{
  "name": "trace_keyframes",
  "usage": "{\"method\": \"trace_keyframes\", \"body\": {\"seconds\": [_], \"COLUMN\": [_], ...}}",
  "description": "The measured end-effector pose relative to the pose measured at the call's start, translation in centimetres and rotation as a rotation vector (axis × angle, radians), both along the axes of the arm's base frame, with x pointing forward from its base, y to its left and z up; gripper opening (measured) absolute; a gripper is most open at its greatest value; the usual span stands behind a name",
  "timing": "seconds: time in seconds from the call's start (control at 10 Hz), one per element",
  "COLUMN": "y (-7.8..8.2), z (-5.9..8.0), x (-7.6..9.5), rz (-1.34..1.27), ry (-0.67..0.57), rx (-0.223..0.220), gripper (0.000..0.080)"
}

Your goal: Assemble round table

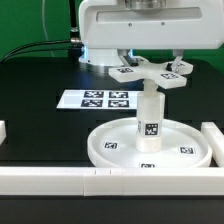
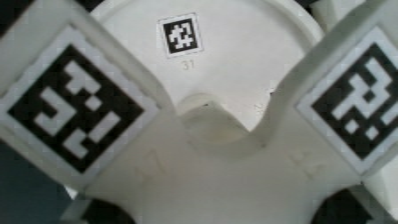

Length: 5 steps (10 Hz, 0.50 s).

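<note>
The large rimmed round disc (image 1: 100, 150) lies on the black table at the front. The short cylindrical post (image 1: 149, 120) stands upright in its central hub. My gripper (image 1: 150, 62) is shut on the cross-shaped foot (image 1: 165, 80) and holds it level just above the top of the post. In the wrist view the foot (image 2: 205, 150) fills most of the picture with two tagged arms. The disc (image 2: 231, 40) with one tag shows behind it. The post is partly hidden under the foot there. My gripper (image 2: 222, 212) shows only as dark fingertips at the picture's edge.
The marker board (image 1: 100, 100) lies on the table behind the disc, toward the exterior view's left. A long white border rail (image 1: 60, 180) runs along the front, with shorter rails at the right (image 1: 212, 135) and left (image 1: 3, 130). The robot base (image 1: 100, 55) stands at the back.
</note>
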<state>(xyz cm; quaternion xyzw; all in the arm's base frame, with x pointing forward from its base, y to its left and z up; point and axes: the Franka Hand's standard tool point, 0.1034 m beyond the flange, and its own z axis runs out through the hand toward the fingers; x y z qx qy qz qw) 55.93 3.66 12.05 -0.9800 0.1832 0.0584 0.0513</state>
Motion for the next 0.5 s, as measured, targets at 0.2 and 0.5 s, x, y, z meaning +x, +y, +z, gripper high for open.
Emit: {"method": "trace_keyframes", "body": {"seconds": [0.2, 0.5], "y": [0.0, -0.1], "z": [-0.3, -1.2], "x": [0.1, -0.1], "rz": [0.000, 0.001], "ry": [0.000, 0.009], "rx": [-0.003, -0.009], "gripper": [0.0453, 0.0453]}}
